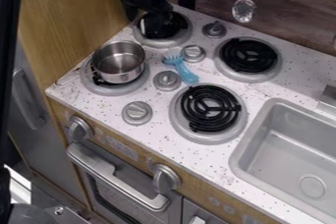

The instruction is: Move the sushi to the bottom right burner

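My black gripper [148, 3] hangs at the upper left, over the back left burner [181, 40]. Low beneath it, on that burner's left side, is a small dark piece with a white end [143, 26]. This may be the sushi; it blends with the black coil and the gripper, so I cannot tell whether the two touch. The bottom right burner [210, 108] is a black coil in a grey ring, left of the sink, with nothing on it.
A metal pot [119, 63] stands on the front left burner. A blue brush-like utensil [181, 66] lies between grey knobs. Behind it to the right is another burner [248, 56]. The grey sink [240, 161] is at the right, and a ladle [243, 10] hangs at the back wall.
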Controlling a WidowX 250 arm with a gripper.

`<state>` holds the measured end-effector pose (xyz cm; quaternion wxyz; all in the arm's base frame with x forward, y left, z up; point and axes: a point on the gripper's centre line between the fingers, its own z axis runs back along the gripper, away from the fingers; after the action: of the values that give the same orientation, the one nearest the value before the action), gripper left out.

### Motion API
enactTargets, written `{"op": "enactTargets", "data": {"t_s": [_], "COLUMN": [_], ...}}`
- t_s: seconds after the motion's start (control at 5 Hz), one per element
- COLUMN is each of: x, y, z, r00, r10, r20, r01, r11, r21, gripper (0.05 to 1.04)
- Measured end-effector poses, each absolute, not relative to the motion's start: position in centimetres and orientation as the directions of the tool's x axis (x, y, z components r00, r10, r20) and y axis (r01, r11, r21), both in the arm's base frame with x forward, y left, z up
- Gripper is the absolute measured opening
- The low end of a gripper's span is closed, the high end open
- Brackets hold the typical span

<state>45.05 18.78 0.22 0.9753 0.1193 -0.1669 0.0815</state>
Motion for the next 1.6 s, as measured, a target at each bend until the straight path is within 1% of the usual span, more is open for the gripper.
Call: {"op": "enactTargets", "data": {"t_s": [0.2, 0.4, 0.6, 0.8, 1.0, 1.2, 1.4, 1.6], "x": [46.1, 46.3, 46.7, 47.4, 47.7, 48.1, 47.9, 47.8], "y": [19.0, 19.9, 20.4, 20.7, 21.0, 21.3, 21.2, 21.1], "z": [-1.2, -2.3, -3.9, -4.9, -5.3, -5.3, -5.9, -6.2], "r00": [0.930, 0.925, 0.932, 0.922, 0.917, 0.911, 0.907, 0.909], "r10": [0.135, 0.166, 0.180, 0.218, 0.241, 0.244, 0.270, 0.265], "r20": [0.341, 0.342, 0.313, 0.319, 0.319, 0.331, 0.322, 0.323], "r01": [-0.203, -0.230, -0.237, -0.274, -0.296, -0.304, -0.326, -0.321], "r11": [0.964, 0.961, 0.959, 0.951, 0.945, 0.942, 0.936, 0.937], "r21": [0.173, 0.156, 0.154, 0.143, 0.138, 0.142, 0.132, 0.136], "gripper": [0.997, 0.997, 0.997, 0.997, 0.997, 0.964, 0.690, 0.387]}}
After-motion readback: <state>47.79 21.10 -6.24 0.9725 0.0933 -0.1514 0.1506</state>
